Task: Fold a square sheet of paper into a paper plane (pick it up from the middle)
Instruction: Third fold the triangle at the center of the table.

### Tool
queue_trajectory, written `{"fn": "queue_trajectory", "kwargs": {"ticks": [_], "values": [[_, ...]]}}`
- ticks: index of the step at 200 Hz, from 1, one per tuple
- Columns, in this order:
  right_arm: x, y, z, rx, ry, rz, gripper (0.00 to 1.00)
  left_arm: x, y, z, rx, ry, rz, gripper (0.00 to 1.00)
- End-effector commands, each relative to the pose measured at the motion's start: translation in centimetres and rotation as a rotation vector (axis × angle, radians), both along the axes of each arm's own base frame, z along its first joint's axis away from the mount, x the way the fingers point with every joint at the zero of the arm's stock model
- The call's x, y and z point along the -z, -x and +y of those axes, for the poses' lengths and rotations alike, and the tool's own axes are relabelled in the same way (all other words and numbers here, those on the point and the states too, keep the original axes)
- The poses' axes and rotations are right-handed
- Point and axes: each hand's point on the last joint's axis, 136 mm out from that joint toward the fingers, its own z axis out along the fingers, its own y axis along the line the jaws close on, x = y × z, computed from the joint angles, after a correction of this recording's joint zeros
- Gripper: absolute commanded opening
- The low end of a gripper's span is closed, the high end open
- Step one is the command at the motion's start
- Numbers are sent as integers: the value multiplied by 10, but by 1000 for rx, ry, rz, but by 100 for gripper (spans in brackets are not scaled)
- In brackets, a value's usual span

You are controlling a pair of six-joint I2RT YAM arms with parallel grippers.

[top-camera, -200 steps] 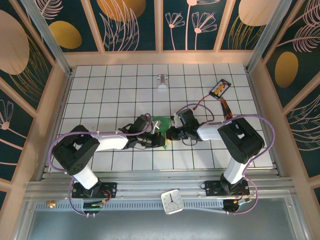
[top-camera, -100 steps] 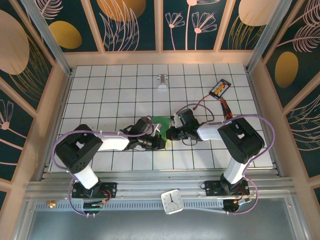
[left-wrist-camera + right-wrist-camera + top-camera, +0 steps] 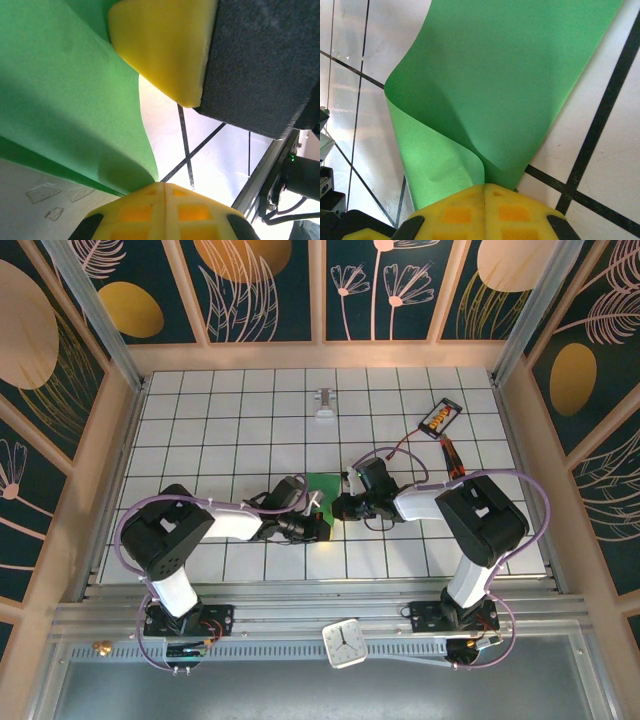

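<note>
Near the middle of the counter [image 3: 200, 420], the curled green square sheet of paper [image 3: 510, 75] is pinched at its 3 o'clock edge by the right gripper [image 3: 484, 189] and at 6 o'clock by the left gripper [image 3: 162, 186].

The left arm [image 3: 228, 525] and right arm [image 3: 425, 502] have white shells, black joints and looping purple cables [image 3: 548, 510]. The left hand [image 3: 318, 528] and right hand [image 3: 340, 508] carry yellow grid-moulded pads [image 3: 485, 212].
</note>
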Motion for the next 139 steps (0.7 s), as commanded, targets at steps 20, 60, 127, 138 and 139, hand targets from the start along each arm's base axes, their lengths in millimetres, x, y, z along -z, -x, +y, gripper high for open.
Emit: {"fn": "queue_trajectory", "kwargs": {"ticks": [20, 60, 127, 138, 139], "values": [[43, 23, -25, 26, 159, 103, 0, -4, -4, -9, 24, 24, -26, 0], [43, 23, -26, 27, 161, 103, 0, 3, -1, -4, 22, 4, -14, 0], [43, 23, -27, 30, 165, 101, 0, 23, 12, 14, 58, -108, 24, 0], [43, 23, -27, 30, 167, 101, 0, 26, 14, 17, 65, -132, 29, 0], [44, 24, -27, 29, 167, 102, 0, 27, 15, 18, 66, -134, 29, 0]]}}
